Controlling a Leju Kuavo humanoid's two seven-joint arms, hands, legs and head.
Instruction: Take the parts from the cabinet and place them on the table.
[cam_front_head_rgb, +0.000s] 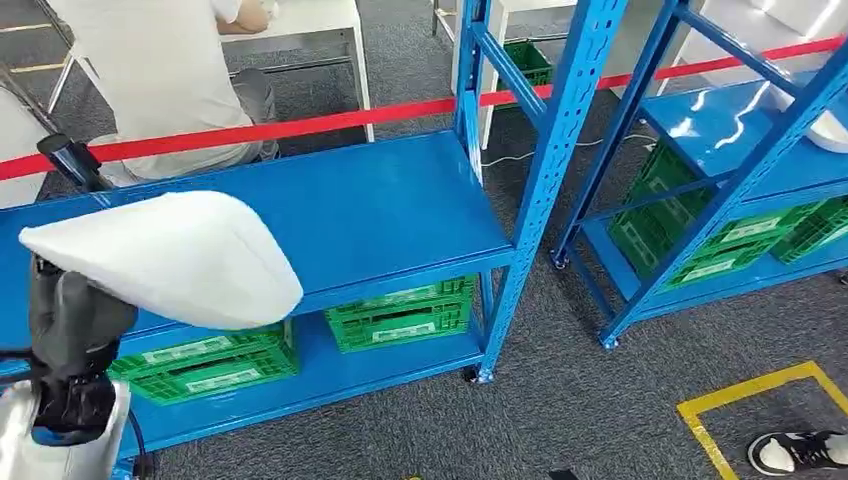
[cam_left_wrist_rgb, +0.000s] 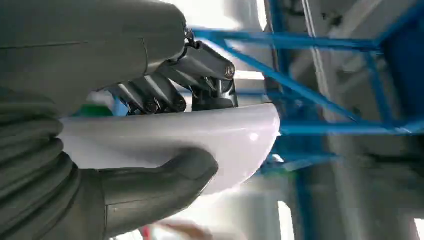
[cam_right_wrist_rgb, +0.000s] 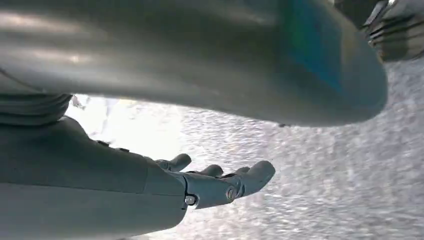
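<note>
My left hand (cam_left_wrist_rgb: 150, 135) is clamped on a smooth white curved plastic part (cam_front_head_rgb: 170, 258): my thick grey thumb (cam_left_wrist_rgb: 160, 185) presses one face and my darker fingers (cam_left_wrist_rgb: 165, 97) bear on the opposite face, near its rim. In the head view I hold the part raised in front of the blue metal shelving unit (cam_front_head_rgb: 380, 215), above the left end of its upper shelf, not resting on anything.

My right hand (cam_right_wrist_rgb: 200, 185) holds nothing, its fingers apart and stretched out, only slightly curled, over the grey carpet (cam_right_wrist_rgb: 325, 190).

On the lower shelf of the unit sit 2 stacks of 2 green plastic crates (cam_front_head_rgb: 400, 315), side by side, each crate with a white label; I cannot tell what is in them. A second blue rack (cam_front_head_rgb: 720, 160) to the right carries more green crates (cam_front_head_rgb: 720, 240) and another white part (cam_front_head_rgb: 828, 130) on its upper shelf.
</note>
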